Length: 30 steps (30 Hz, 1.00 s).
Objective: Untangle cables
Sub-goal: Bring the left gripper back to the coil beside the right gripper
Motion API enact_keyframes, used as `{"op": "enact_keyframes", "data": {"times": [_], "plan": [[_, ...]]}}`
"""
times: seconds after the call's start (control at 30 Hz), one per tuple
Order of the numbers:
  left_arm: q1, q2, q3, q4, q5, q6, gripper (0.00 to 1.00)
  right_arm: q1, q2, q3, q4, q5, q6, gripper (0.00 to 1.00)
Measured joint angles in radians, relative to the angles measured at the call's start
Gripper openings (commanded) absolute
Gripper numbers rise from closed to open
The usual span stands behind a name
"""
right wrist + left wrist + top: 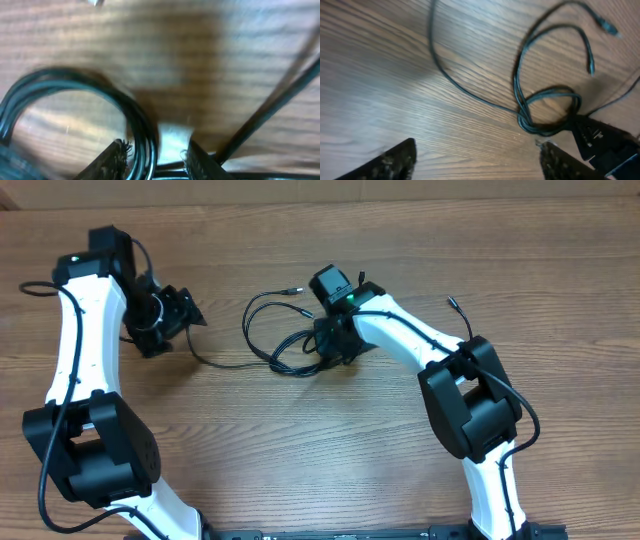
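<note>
The cables (pixel 272 332) lie looped together on the wooden table, with one silver-tipped plug (pixel 293 290) pointing right. One strand (pixel 215 363) trails left toward my left gripper (pixel 175 320). In the left wrist view that gripper (pixel 477 162) is open over bare wood, and the knotted loop (pixel 545 112) lies ahead to the right. My right gripper (pixel 335 345) sits on the right side of the tangle. In its own view it (pixel 156 157) is open. Two cable strands (pixel 145 150) run between its fingers against the left one, with a gap to the right finger (pixel 200 160).
A dark cord (pixel 272 107) crosses diagonally at the right of the right wrist view. Two plug ends (pixel 607 26) lie at the top right of the left wrist view. The right gripper's body (pixel 607 145) shows at the left wrist view's lower right.
</note>
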Motion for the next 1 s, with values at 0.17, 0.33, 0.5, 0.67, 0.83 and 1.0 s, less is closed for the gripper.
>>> {"op": "enact_keyframes", "data": {"times": [0.17,0.33,0.5,0.67,0.83,1.0], "plan": [[-0.08,0.0,-0.11,0.038,0.074,0.001,0.69,-0.037,-0.013,0.0,-0.036,-0.192,-0.05,0.49],[-0.199,0.0,-0.203,0.118,0.124,-0.011,0.46,-0.048,-0.038,0.001,-0.092,-0.313,-0.058,0.42],[-0.3,0.0,-0.286,0.214,0.13,-0.095,0.42,-0.047,-0.04,0.001,-0.086,-0.339,-0.022,0.39],[-0.359,0.0,-0.383,0.327,0.117,-0.271,0.42,-0.048,-0.041,-0.005,-0.054,-0.308,0.045,0.39],[-0.386,0.0,-0.446,0.448,0.111,-0.42,0.34,-0.048,-0.041,-0.027,-0.039,-0.293,0.072,0.39],[-0.388,0.0,-0.452,0.519,0.094,-0.484,0.31,-0.047,-0.041,-0.029,-0.023,-0.29,0.083,0.39]]}}
